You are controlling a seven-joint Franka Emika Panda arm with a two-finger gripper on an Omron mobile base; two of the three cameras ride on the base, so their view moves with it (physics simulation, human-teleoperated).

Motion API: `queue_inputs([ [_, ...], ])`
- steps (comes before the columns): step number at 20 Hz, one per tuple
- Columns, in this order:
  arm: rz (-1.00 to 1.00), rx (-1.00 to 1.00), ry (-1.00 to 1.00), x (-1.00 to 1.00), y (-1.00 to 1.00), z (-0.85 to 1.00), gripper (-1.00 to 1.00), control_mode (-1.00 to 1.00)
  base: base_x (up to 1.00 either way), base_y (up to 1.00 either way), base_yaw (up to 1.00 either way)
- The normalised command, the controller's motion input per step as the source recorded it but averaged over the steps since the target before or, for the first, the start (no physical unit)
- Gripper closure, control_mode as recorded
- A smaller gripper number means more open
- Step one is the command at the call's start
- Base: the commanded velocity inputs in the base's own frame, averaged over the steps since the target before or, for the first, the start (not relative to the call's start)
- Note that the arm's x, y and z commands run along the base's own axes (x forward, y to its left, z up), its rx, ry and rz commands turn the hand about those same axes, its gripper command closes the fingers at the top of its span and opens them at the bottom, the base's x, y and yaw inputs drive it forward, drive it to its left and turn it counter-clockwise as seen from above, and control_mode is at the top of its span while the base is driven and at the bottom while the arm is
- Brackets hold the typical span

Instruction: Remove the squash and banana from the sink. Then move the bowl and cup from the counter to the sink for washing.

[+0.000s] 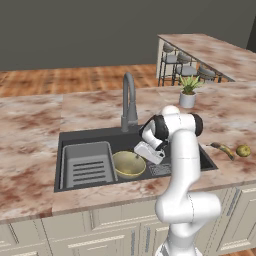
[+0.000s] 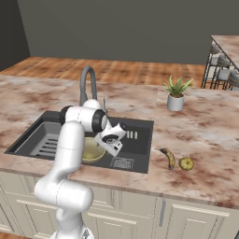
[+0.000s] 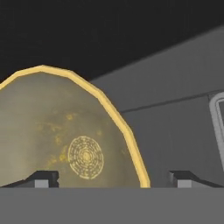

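The olive-yellow bowl (image 1: 129, 164) (image 2: 91, 149) rests inside the dark grey sink (image 1: 100, 136) (image 2: 136, 125), just right of the ribbed tray (image 1: 89, 167). My gripper (image 3: 113, 177) hovers close over the bowl's right side, open, with nothing between its fingertips. Up close, the bowl (image 3: 57, 140) spreads across the left half of the hand view, and its pale rim passes between the tips. On the counter right of the sink lie the banana (image 1: 223, 149) (image 2: 169, 158) and, beside it, the squash (image 1: 243, 150) (image 2: 186, 163). The cup is out of view.
The grey gooseneck faucet (image 1: 129, 100) (image 2: 86, 84) rises behind the sink, close to my arm. A white pot with a green plant (image 1: 188, 92) (image 2: 176, 95) stands on the counter at the back right. Bar stools (image 1: 180, 62) sit beyond.
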Motion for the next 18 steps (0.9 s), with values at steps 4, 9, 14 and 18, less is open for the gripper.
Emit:
queue_inputs([
  [4,-0.07,0.0,0.06,0.0,-0.16,0.27,-1.0,-1.0,0.0,0.0,0.0],
  [9,-0.06,0.0,0.04,0.0,-0.15,0.33,-1.0,-1.0,0.0,0.0,0.0],
  [14,-0.03,0.0,0.02,-0.04,-0.1,0.3,-1.0,-1.0,0.0,0.0,0.0],
  [18,0.0,0.0,0.0,-0.12,-0.04,0.27,-1.0,-1.0,0.0,0.0,0.0],
])
